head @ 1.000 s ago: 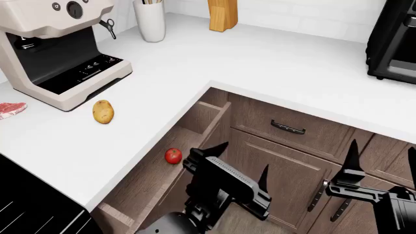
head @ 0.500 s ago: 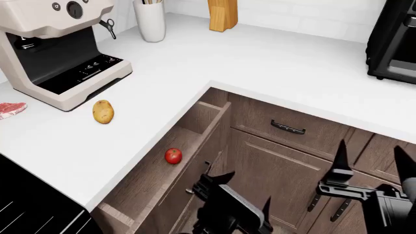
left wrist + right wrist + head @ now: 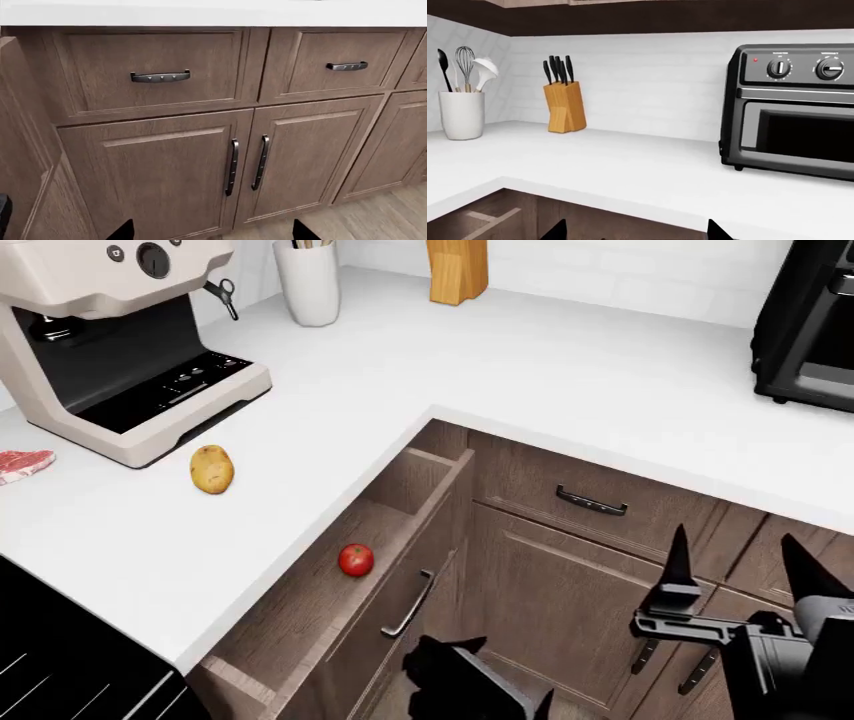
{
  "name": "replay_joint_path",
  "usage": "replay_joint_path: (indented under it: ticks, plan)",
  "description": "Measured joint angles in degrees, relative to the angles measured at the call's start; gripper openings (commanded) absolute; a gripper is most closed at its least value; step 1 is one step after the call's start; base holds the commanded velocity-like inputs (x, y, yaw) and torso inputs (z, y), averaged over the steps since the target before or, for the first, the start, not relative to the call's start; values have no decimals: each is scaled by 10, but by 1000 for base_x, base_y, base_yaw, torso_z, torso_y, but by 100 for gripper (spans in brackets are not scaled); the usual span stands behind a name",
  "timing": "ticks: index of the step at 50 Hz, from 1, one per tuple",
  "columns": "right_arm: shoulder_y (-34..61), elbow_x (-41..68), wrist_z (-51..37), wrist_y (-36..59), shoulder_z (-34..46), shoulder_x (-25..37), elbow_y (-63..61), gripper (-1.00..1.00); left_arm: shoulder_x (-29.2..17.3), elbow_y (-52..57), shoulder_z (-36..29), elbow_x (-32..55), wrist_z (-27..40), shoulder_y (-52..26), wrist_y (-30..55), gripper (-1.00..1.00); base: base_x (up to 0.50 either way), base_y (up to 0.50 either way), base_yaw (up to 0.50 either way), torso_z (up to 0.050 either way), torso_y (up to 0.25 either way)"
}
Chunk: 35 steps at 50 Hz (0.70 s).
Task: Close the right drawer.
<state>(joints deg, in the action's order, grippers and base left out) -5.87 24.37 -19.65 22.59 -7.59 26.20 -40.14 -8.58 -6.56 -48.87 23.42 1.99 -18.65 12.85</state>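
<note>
The right drawer stands pulled far out from under the left counter. It is a deep wood-grain box with a slim dark bar handle on its flat front. A red apple lies inside. My left gripper is low at the frame's bottom, just right of the drawer front and below the handle, touching nothing. In the left wrist view it is open and faces the cabinet doors. My right gripper is open and empty in front of the right cabinet doors. It looks over the counter.
A smaller recessed drawer front and tall cabinet doors fill the corner beside the open drawer. On the counter stand a coffee machine, a potato, a utensil holder, a knife block and a toaster oven.
My left gripper has dropped toward the bottom of the head view, uncovering the drawer's handle. My right gripper has risen a little and shifted left. The drawer has not moved.
</note>
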Motion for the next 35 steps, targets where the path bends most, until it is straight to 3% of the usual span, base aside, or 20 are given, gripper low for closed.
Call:
replay_joint_path:
  ticks: [35]
  plan:
    - [23,-9,-4,6,30,0,10,100,18,-122,48,89,-40,-17,1,100,0,0,0,0,0]
